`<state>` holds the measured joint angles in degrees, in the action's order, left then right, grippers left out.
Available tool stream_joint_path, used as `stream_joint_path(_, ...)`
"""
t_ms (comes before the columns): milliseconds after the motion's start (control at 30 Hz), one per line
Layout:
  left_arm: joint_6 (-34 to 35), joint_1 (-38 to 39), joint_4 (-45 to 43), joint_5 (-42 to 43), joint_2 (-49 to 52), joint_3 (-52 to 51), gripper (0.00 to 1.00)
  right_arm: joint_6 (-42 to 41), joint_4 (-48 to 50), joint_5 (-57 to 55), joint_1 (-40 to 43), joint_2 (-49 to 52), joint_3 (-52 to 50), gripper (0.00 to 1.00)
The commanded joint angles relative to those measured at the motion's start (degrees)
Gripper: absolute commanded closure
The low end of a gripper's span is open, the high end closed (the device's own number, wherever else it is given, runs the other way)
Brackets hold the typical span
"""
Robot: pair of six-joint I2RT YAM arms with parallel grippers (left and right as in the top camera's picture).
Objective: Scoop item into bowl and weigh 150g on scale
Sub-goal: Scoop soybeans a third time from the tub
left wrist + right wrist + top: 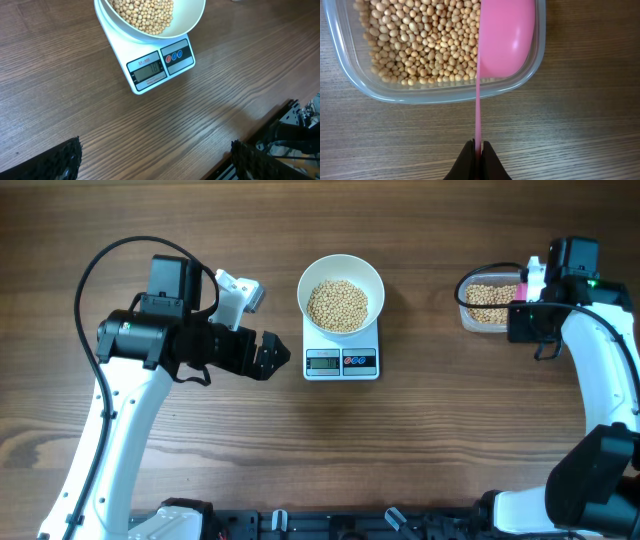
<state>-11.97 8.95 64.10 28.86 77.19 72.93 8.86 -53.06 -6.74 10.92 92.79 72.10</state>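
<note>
pink scoop [505,40], clear tub [445,93], wooden table [570,140]

The scale [159,64] has a line of small red print at 12 o'clock of its display [148,71], too small to read. The display's dark digits are too blurred to read.

The scale [341,361] sits mid-desk [400,450], its display edge toward the front. The bowl [306,285] stands on the scale's rear part, with beans [337,304] inside it. The left fingers [270,358] hang just left of the scale, apart from it. Well to the right of the scale lies a tub [466,298] with more beans in it. A scoop [506,40] rests with its head inside the tub's right end, and its handle runs out over the rim to sit between the right fingers [470,157]
</note>
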Motion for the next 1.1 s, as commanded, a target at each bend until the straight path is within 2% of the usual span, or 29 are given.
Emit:
stream_joint_path(0,-1.2,0.3,0.0,1.1,-1.0,0.3,0.0,-1.4,1.0,-1.3,-0.3,1.0,-0.4,0.96)
stream_joint_path(267,-1.2,0.3,0.0,1.1,-1.0,0.3,0.0,-1.4,0.4,-0.3,-0.9,4.9,-0.4,0.96)
stream_joint_path(567,-1.2,0.3,0.0,1.1,-1.0,0.3,0.0,-1.7,-0.6,7.9,-2.3,5.2,-0.4,0.96)
stream_joint_path(767,-1.2,0.3,0.0,1.1,-1.0,0.3,0.0,-5.0,-0.6,15.1,-2.2,5.2,-0.4,0.96)
stream_joint_path(933,-1.2,0.3,0.0,1.1,-1.0,0.3,0.0,-6.2,-0.3,22.8,-0.7,5.3,-0.4,0.96)
stream_joint_path(1067,-1.2,0.3,0.0,1.1,-1.0,0.3,0.0,-8.2,-0.3,24.1,1.8,5.3,-0.4,0.96)
